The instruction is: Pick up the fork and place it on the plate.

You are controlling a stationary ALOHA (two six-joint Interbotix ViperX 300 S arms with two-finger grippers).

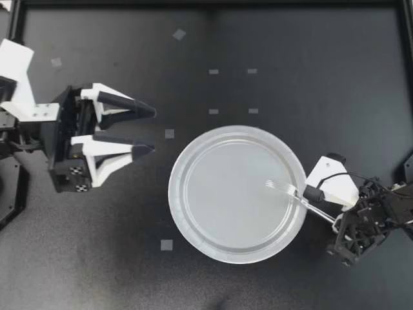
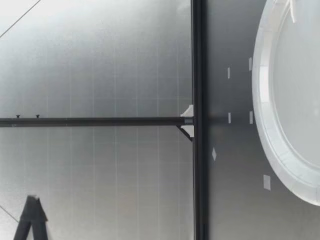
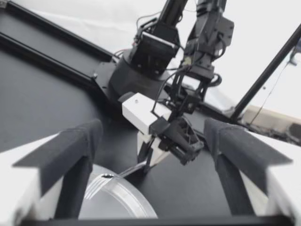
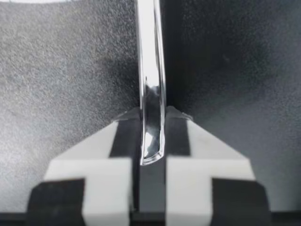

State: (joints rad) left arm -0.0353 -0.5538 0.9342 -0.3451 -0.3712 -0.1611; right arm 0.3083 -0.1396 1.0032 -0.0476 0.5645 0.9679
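Top view: even, subdued light on the dark table (image 1: 290,64); plate (image 1: 175,194) washed pale. Low view hazy — backdrop (image 2: 100,60) glares bright. Left wrist view: foreground blurred, far field blown white. Right wrist view sharp — fork (image 4: 150,56) gleams, shadow alongside.

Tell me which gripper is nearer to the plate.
Right. My right gripper, shut on the fork, sits at the plate's rim with the tines over the plate. My left gripper is off to the plate's other side, apart from it, jaws open.
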